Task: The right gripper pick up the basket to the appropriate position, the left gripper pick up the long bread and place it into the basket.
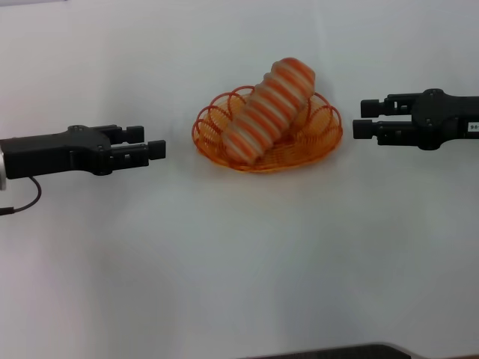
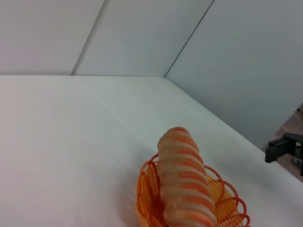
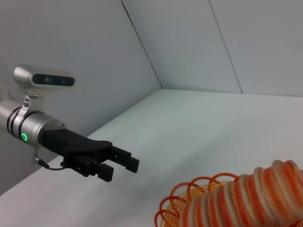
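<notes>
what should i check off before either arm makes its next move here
1. Long bread in the basket: ok, it lies diagonally in it, one end raised over the rim.
2. Basket flat on the white table: ok.
3. Left end effector clear of the basket: ok, off to the basket's left, holding nothing.
4. Right end effector clear of the basket: ok, a gap to the basket's right rim, holding nothing.
5. Bread steady against rolling off: cannot tell.
</notes>
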{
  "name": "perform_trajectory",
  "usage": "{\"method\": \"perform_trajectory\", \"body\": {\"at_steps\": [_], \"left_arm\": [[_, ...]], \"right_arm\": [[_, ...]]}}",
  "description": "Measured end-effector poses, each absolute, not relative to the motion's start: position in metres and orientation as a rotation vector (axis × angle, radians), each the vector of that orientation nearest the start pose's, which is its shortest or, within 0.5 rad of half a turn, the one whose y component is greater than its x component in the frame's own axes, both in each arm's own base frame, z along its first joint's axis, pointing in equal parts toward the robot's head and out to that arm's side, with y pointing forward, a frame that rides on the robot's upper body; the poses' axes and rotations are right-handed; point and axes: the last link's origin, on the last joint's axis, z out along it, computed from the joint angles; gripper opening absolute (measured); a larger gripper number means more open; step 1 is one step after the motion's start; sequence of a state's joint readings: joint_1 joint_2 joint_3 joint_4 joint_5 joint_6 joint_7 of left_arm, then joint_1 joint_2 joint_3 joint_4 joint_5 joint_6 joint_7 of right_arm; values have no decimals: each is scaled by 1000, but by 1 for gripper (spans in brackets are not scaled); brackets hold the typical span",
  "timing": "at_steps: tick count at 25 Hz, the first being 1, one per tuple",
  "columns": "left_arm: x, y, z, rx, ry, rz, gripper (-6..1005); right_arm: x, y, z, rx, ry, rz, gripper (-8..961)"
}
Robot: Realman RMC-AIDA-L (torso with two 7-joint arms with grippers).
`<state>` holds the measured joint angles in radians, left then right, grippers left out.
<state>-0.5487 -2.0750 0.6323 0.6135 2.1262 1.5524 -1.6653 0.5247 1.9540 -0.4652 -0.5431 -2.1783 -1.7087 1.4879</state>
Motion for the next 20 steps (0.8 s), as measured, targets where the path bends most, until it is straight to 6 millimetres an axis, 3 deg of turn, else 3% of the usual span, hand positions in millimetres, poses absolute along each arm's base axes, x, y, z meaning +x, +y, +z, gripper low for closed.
{"method": "perform_trajectory", "body": {"at_steps": [20], "left_arm": [[-271, 326, -9, -2704, -1089, -662, 694]], "right_arm": [[299, 315, 42, -2704, 909, 708, 599]]}}
